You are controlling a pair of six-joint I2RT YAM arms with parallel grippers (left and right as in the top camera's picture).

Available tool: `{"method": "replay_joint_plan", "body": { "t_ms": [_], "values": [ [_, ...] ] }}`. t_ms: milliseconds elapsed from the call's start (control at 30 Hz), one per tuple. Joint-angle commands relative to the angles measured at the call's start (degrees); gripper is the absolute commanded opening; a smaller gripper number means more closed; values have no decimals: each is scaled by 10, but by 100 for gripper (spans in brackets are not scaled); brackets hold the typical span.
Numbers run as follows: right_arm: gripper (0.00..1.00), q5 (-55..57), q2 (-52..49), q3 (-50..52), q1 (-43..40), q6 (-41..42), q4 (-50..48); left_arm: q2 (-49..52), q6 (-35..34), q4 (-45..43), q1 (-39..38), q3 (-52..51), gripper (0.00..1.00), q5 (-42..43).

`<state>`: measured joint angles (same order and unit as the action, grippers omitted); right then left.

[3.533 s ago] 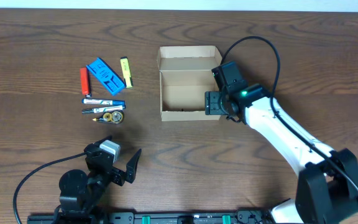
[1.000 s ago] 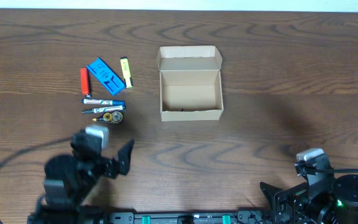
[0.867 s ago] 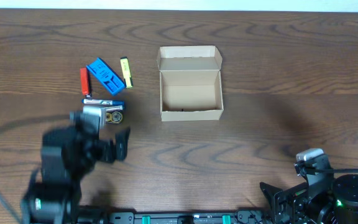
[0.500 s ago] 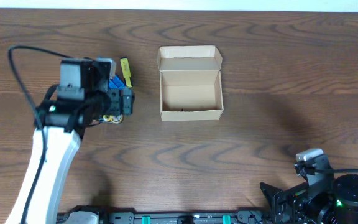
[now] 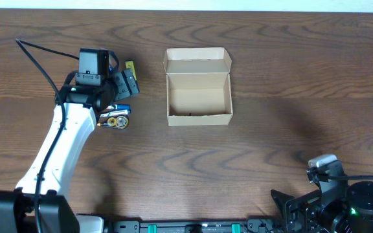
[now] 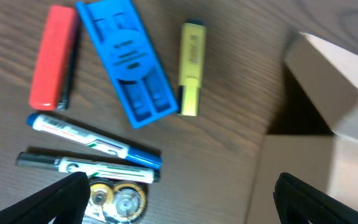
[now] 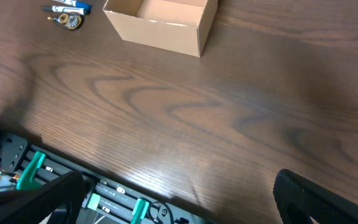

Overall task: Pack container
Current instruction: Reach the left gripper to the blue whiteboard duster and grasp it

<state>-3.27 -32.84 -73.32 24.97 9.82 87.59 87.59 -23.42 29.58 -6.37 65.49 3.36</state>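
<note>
"Where is the left gripper (image 5: 127,83) now?"

"It has flown up from its resting spot. It hangs over the pens (image 6: 92,143), fingers wide apart, holding nothing."

"And the right gripper (image 7: 179,193)?"

"It has left the container (image 5: 198,118) and gone home to the near edge. Its fingers are apart too."

"And the container?"

"It sits mid-table (image 5: 271,77), right of the pens, lid open. It looks empty. I think packing starts now."

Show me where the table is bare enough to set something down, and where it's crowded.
Bare table runs wide in front of the container and to its right, as far as the right gripper at the near edge. Crowded: left of the container, where red marker, blue case, yellow highlighter and pens cluster under the left gripper.
</note>
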Motion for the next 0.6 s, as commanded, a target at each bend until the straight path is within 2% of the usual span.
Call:
{"method": "replay_joint_plan", "body": {
  "t_ms": [0, 167, 333, 567],
  "values": [
    [99, -4, 1, -1, -2, -5, 1, 33, -52, 5, 3, 45, 96, -59],
    [99, -4, 1, -1, -2, -5, 1, 101, -62, 42, 3, 126, 96, -84],
    [99, -4, 1, -1, -2, -5, 1, 177, -116, 92, 5, 207, 96, -103],
    [99, -4, 1, -1, -2, -5, 1, 241, -193, 72, 24, 230, 95, -62]
  ]
}}
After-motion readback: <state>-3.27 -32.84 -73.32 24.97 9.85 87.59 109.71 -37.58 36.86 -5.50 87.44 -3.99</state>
